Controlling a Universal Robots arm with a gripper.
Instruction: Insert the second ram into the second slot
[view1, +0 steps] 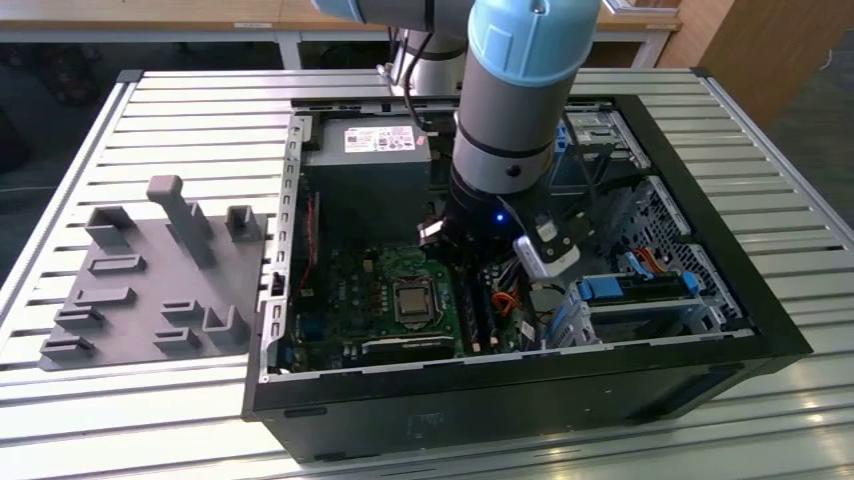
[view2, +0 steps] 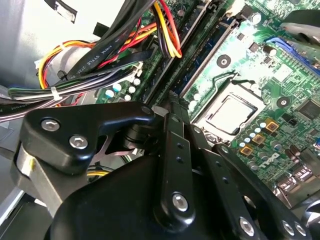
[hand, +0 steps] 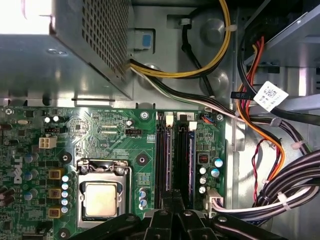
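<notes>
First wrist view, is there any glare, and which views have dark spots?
In the first wrist view, glare whitens the grey metal power supply box at one corner; in the exterior view, the black computer case interior sits in shadow under the arm.

Motherboard inside open case, fixture tray beside it

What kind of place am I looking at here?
Probably a robotics lab or test bench: an open computer case lies on a slatted metal table, beside a grey parts fixture, with a robot arm reaching in.
</notes>
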